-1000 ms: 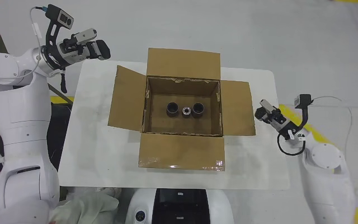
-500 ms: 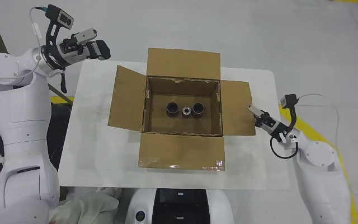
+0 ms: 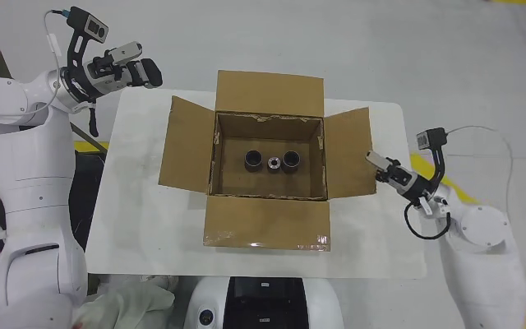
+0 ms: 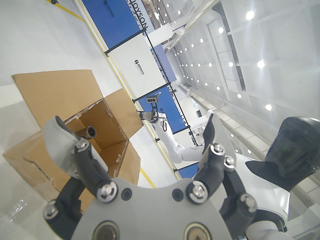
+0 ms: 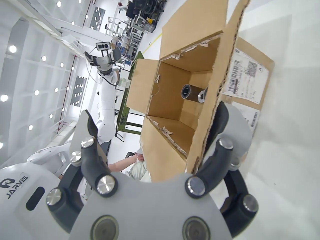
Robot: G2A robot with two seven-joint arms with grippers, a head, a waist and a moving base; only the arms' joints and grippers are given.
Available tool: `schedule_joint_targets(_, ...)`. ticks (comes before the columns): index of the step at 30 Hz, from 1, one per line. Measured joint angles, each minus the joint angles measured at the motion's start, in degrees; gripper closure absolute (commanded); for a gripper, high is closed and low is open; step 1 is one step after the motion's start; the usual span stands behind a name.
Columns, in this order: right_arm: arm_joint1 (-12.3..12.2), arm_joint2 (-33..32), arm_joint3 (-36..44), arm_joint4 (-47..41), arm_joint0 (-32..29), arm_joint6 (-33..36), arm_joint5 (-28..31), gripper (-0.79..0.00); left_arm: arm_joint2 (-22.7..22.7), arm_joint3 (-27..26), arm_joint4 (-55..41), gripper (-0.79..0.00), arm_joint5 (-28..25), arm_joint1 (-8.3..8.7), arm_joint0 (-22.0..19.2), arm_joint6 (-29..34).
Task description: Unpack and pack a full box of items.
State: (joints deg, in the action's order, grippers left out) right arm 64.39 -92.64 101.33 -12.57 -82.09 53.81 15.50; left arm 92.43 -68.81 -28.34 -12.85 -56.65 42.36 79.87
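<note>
Inside one box, three parts

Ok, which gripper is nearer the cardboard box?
Right. The right gripper is open at the edge of the box's side flap; the left gripper, open too, is beyond the table's far corner, well apart.

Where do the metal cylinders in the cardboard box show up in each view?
Top view: metal cylinders side by side at the centre of the cardboard box floor.
Left wrist view: one seen deep inside the open box.
Right wrist view: on the box floor, one partly behind the flap.
Shared landmark: the raised flap beside the right gripper.
</note>
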Motion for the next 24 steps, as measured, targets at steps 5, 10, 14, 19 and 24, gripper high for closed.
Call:
schedule_joint_targets(5, 0.0, 1.5, 2.8, -0.1, 0.6, -1.0, 0.8, -0.785, 0.0, 0.0, 0.0, -0.785, 0.0, 0.0, 0.0, 0.0)
schedule_joint_targets(10, 0.0, 4.3, 5.7, 1.1, 1.5, -1.4, 0.7, -0.785, 0.0, 0.0, 0.0, -0.785, 0.0, 0.0, 0.0, 0.0)
schedule_joint_targets(14, 0.2, 7.2, 6.7, 2.5, 2.5, -2.8, 0.9, -0.785, 0.0, 0.0, 0.0, -0.785, 0.0, 0.0, 0.0, 0.0)
schedule_joint_targets(19, 0.5, 12.1, 5.9, 6.2, 4.2, -4.4, 0.7, -0.785, 0.0, 0.0, 0.0, -0.785, 0.0, 0.0, 0.0, 0.0)
schedule_joint_targets(24, 0.7, 15.8, 4.9, 10.3, 5.8, -5.6, 0.2, -0.785, 0.0, 0.0, 0.0, -0.785, 0.0, 0.0, 0.0, 0.0)
